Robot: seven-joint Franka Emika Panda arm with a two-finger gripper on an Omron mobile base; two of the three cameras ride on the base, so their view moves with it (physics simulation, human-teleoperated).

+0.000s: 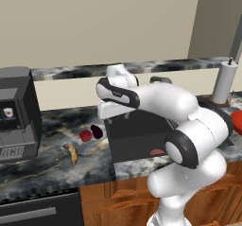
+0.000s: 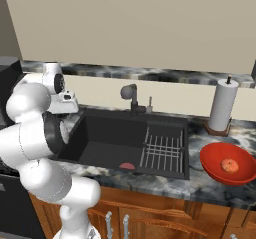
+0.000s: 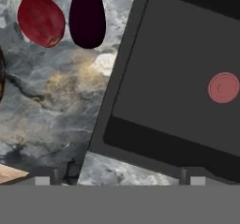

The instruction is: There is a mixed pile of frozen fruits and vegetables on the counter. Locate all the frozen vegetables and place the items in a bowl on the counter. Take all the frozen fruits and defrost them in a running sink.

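1. Here, in the left base view, the white arm reaches over the near-left part of the sink (image 1: 137, 142). On the counter (image 1: 61, 126) left of the basin lie the red round fruit (image 1: 85, 135) and the dark purple aubergine (image 1: 97, 131), just beside each other, with the banana (image 1: 72, 153) nearer the front edge. A coffee machine (image 1: 16, 114) stands at far left.
2. In the right base view, the red-orange bowl (image 2: 227, 163) sits right of the sink and holds the orange-red round piece (image 2: 229, 165). A paper towel roll (image 2: 221, 104) stands behind it, and the tap (image 2: 131, 96) rises behind the basin.
3. In the hand view, the gripper (image 3: 119, 180) hangs over the sink's edge with jaws spread wide, empty. The fruit and aubergine lie at upper left, and a pinkish drain (image 3: 223, 87) marks the basin floor.
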